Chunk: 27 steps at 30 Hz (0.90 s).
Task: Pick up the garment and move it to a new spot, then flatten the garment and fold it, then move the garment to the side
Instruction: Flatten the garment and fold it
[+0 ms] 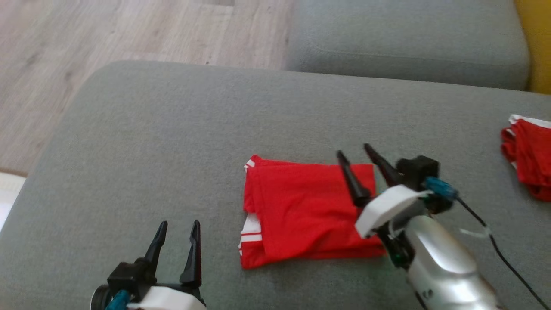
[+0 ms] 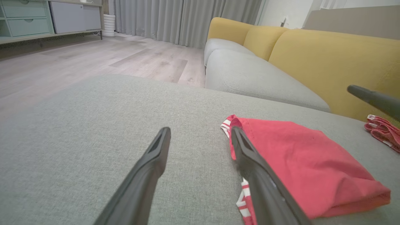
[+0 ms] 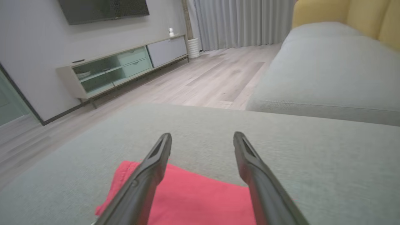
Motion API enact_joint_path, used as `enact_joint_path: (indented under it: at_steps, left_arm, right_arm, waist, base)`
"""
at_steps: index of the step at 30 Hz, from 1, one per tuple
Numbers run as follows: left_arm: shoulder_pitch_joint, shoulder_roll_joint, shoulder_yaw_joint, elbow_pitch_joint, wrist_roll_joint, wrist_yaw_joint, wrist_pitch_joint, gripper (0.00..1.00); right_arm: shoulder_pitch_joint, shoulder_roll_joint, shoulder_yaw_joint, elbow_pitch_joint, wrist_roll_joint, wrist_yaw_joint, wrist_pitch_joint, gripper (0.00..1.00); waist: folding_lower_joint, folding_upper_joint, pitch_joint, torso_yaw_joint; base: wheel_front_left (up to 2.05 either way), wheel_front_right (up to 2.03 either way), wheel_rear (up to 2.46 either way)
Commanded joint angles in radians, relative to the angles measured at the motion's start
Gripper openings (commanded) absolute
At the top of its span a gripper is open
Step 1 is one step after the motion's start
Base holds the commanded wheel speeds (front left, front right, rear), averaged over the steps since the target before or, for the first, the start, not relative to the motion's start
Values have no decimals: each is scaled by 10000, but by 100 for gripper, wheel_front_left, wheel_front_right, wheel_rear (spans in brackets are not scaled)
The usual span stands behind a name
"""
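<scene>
I am holding my left gripper point(image 1: 180, 224) and right gripper point(image 1: 353, 150) open, both empty. Two red garments are lying on the grey sofa cushion point(image 1: 172, 150): the folded garment point(image 1: 301, 211) at my right gripper, the crumpled garment point(image 1: 527, 157) far right.

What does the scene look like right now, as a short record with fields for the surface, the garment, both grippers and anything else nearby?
surface: gray sofa cushion
garment: red garment, folded, lying flat, white stripes at its left edge
left gripper: left gripper open, empty, to the garment's lower left, apart from it
right gripper: right gripper open, empty, over the garment's right edge; contact unclear
other: second red cloth at the cushion's right edge; wood floor beyond
</scene>
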Motion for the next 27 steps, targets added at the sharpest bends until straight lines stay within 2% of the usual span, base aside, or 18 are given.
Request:
enact_joint_path:
  at_steps: [1,6,7,11,19,27]
  left_arm:
    - [-523,33,447,-188,-58,77,-138,100]
    - [-328,-105,595,-85,-70,147,-174,100]
    - [-328,-105,595,-85,-70,147,-174,100]
    - [118,-193,935,-49,-37,181,-204,100]
    - [741,-258,1354,38,259,-70,-213,100]
    - [901,-328,1494,221,452,-314,-215,100]
  right_arm:
    - [235,77,-497,-472,-404,-7,-186,100]
    - [1465,114,-2344,-1606,-1791,-7,-205,100]
    - [1465,114,-2344,-1606,-1791,-7,-205,100]
    - [2990,184,-3630,-3033,-3133,-7,-208,100]
    - [4791,196,-3991,-4723,-2726,-7,-7,100]
    - [5470,197,-3945,-5100,-2435,-7,62,100]
  waist:
    - [0,-1,-192,-257]
    - [0,-1,-409,-565]
    - [0,-1,-409,-565]
    - [0,-1,-571,-772]
    - [0,-1,-765,-884]
    - [0,-1,-918,-911]
  base:
    - [0,0,0]
    - [0,0,0]
    - [0,0,0]
    - [0,0,0]
    - [0,0,0]
    - [0,0,0]
